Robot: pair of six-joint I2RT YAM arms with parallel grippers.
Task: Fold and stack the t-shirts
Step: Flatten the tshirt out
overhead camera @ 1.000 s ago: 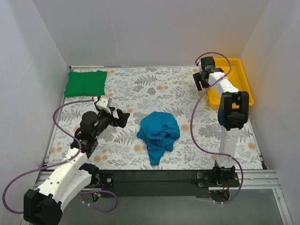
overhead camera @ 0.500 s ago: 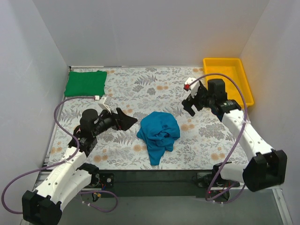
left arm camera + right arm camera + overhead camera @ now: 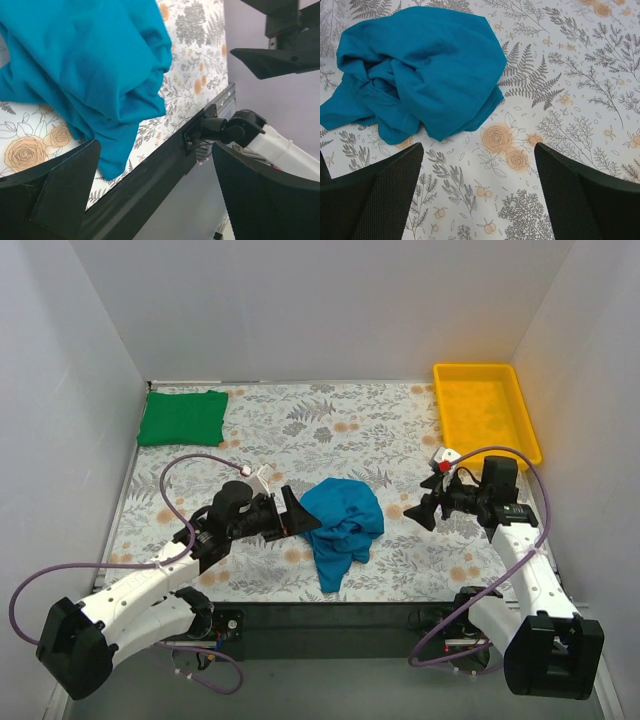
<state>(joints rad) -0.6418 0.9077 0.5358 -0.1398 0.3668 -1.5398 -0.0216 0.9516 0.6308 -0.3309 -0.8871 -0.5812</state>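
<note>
The teal-blue t-shirt [image 3: 342, 515] is seen crumpled mid-table [image 3: 300, 420], toward the near edge. The green t-shirt [image 3: 182, 418] is laid folded at the far left corner. Both jaws are spread: the left gripper [image 3: 300, 515] just beside the teal-blue t-shirt, the right gripper [image 3: 418, 515] apart.

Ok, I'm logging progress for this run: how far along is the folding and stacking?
About halfway. Done: the green t-shirt lies folded flat at the far left corner. In hand: nothing is gripped; the left gripper and right gripper, both open, flank the teal t-shirt, which sits crumpled in the middle. Left: fold the teal one and stack the two.
</note>
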